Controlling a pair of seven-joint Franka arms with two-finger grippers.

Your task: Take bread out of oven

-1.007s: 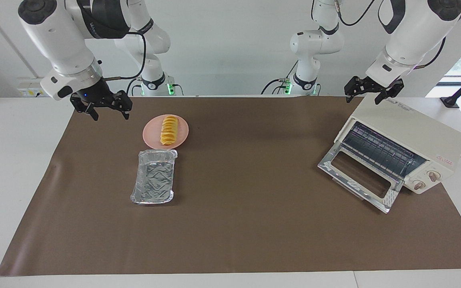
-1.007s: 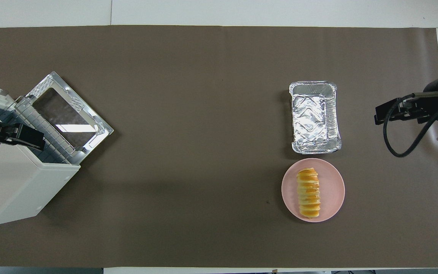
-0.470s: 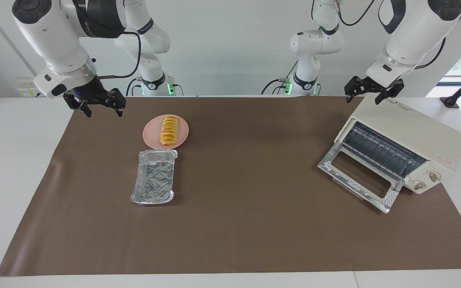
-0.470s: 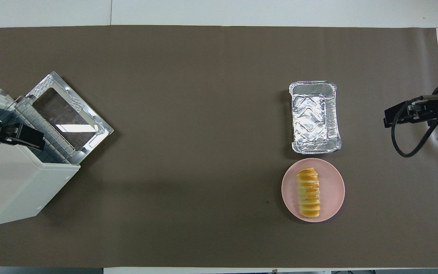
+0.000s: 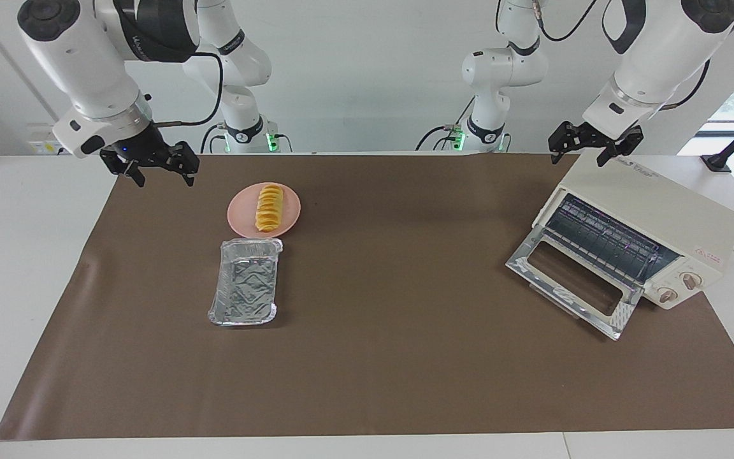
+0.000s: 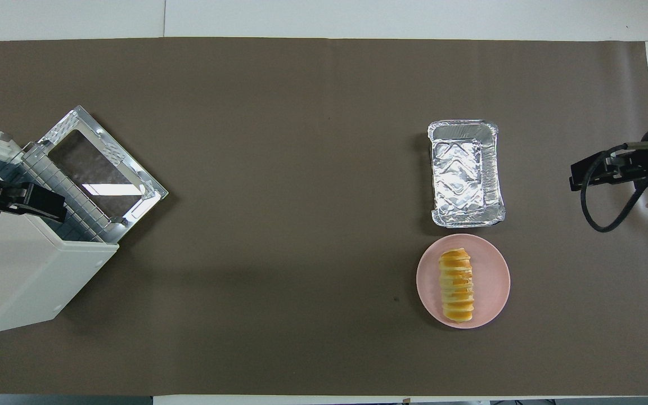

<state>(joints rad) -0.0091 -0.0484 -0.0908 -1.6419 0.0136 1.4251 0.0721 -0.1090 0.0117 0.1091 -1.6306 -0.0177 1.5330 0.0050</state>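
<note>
The bread, a ridged golden loaf, lies on a round pink plate toward the right arm's end; it also shows in the overhead view. The cream oven stands at the left arm's end with its glass door folded down open and its wire rack bare; it also shows in the overhead view. My right gripper is open and empty, raised over the mat's edge beside the plate. My left gripper is open and empty over the oven's top.
An empty silver foil tray lies on the brown mat, just farther from the robots than the plate; it also shows in the overhead view. The oven's two knobs face away from the robots.
My right gripper has drawn away from the plate toward the right arm's end of the table, then nearly stopped. The left arm has not moved.
</note>
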